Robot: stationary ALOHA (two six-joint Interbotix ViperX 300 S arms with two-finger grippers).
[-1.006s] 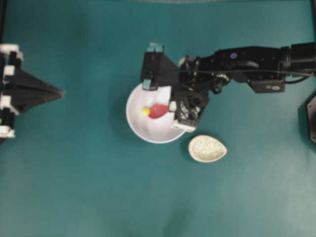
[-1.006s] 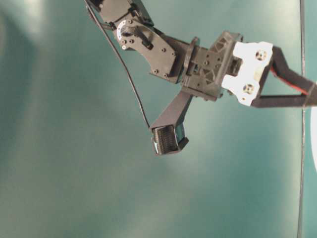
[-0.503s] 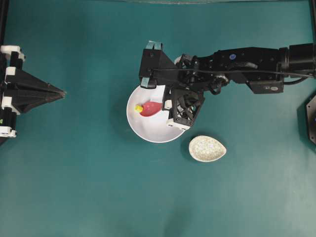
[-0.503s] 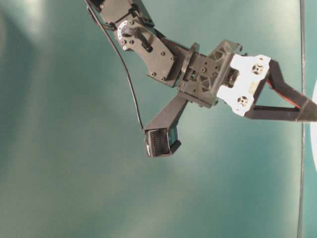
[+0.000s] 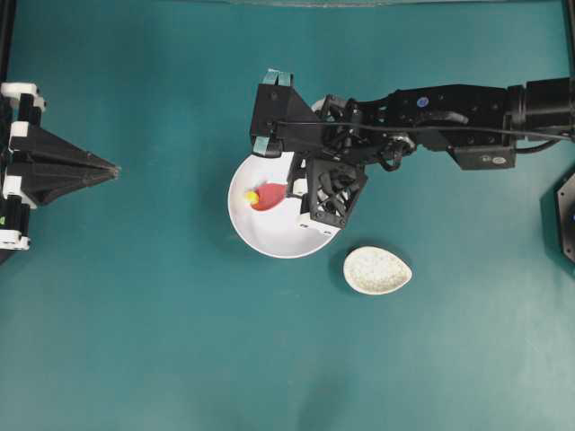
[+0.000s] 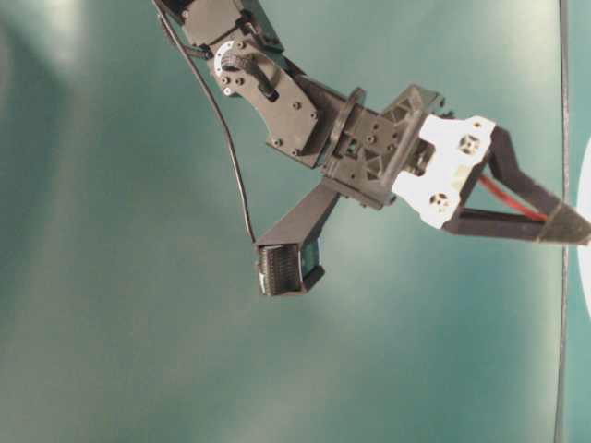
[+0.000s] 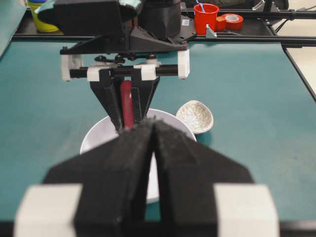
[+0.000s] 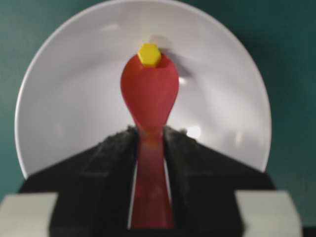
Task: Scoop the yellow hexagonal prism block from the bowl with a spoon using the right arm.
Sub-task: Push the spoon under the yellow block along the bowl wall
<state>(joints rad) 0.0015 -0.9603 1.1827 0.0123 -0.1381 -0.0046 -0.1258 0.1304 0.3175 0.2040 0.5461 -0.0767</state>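
The white bowl [image 5: 269,235] sits mid-table. My right gripper [image 5: 289,190] reaches over it from the right, shut on the handle of the pink-red spoon [image 5: 268,196]. In the right wrist view the gripper [image 8: 149,134] clamps the spoon [image 8: 149,94], whose scoop lies inside the bowl [image 8: 74,103]. The tiny yellow block [image 8: 148,54] sits at the scoop's tip, touching it; it also shows from overhead [image 5: 252,195]. I cannot tell whether it rests on the scoop. My left gripper [image 5: 110,169] is shut and empty, far left of the bowl; its tips [image 7: 153,126] are closed.
A small speckled beige dish [image 5: 377,270] lies just right of the bowl's near side, also in the left wrist view [image 7: 195,116]. A red cup [image 7: 206,19] and a tape roll [image 7: 232,21] stand beyond the far table edge.
My right gripper has pushed the spoon leftward across the bowl. The yellow block has moved left with the scoop's tip. The left arm has not moved.
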